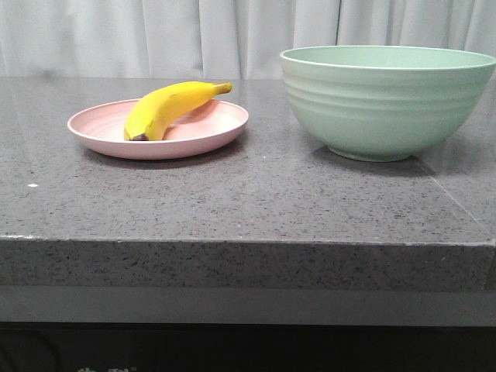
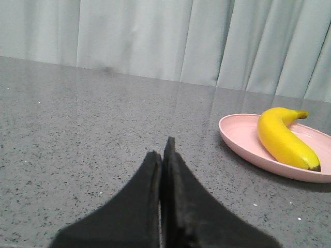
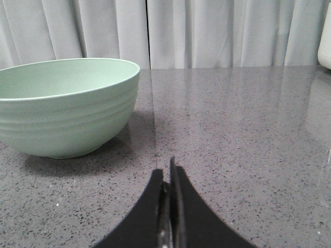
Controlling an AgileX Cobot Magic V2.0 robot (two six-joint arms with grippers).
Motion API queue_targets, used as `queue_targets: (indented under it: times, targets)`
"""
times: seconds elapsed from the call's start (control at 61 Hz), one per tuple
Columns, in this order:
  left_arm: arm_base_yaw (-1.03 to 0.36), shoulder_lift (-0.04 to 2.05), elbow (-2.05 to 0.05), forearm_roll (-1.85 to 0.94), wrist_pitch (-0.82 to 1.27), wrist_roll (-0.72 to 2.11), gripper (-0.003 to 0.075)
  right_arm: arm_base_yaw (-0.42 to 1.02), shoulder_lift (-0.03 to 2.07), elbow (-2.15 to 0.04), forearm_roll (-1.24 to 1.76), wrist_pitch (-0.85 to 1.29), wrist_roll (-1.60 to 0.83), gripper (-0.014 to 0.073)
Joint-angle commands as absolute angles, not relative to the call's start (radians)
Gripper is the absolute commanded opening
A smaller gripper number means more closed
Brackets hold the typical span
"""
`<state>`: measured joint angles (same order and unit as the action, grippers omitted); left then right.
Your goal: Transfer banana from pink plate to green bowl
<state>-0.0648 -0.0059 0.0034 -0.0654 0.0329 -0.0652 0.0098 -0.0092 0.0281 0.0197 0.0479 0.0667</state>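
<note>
The yellow banana (image 1: 165,108) lies on the pink plate (image 1: 93,132) at the left of the grey counter. The green bowl (image 1: 384,105) stands to the right of the plate, with nothing showing inside. In the left wrist view the banana (image 2: 284,138) and plate (image 2: 243,139) lie ahead and to one side of my left gripper (image 2: 162,150), which is shut and empty, well apart from them. In the right wrist view my right gripper (image 3: 166,173) is shut and empty, with the bowl (image 3: 62,111) ahead and to one side. Neither gripper shows in the front view.
The grey speckled counter (image 1: 248,201) has its front edge near the camera. A pale curtain (image 1: 232,35) hangs behind it. A white object (image 3: 325,41) shows at the far edge of the right wrist view.
</note>
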Motion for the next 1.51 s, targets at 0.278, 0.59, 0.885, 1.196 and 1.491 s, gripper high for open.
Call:
queue_targets:
  times: [0.278,0.59,0.885,1.196,1.491]
  targets:
    - [-0.063,-0.028,0.008,-0.073,-0.047,-0.064,-0.0018,0.012,-0.033,0.024,0.011,-0.038,0.063,-0.0068]
    - [-0.063,-0.028,0.008,-0.073,-0.047,-0.064,-0.0018,0.012,-0.033,0.024,0.011,-0.041,0.063,-0.0068]
    - [-0.063,-0.028,0.006,-0.073,-0.059,-0.064,-0.0018,0.012,-0.033,0.023,0.010,-0.041,0.062,-0.0068]
    - [-0.063,-0.005,-0.187,-0.073,0.069,-0.064,-0.0018,0.012,-0.031,-0.136,0.000,0.041,0.062,-0.0068]
    - [-0.063,0.182,-0.536,-0.073,0.282,-0.064,-0.0018,0.012,0.105,-0.442,-0.102,0.305,0.062,-0.0068]
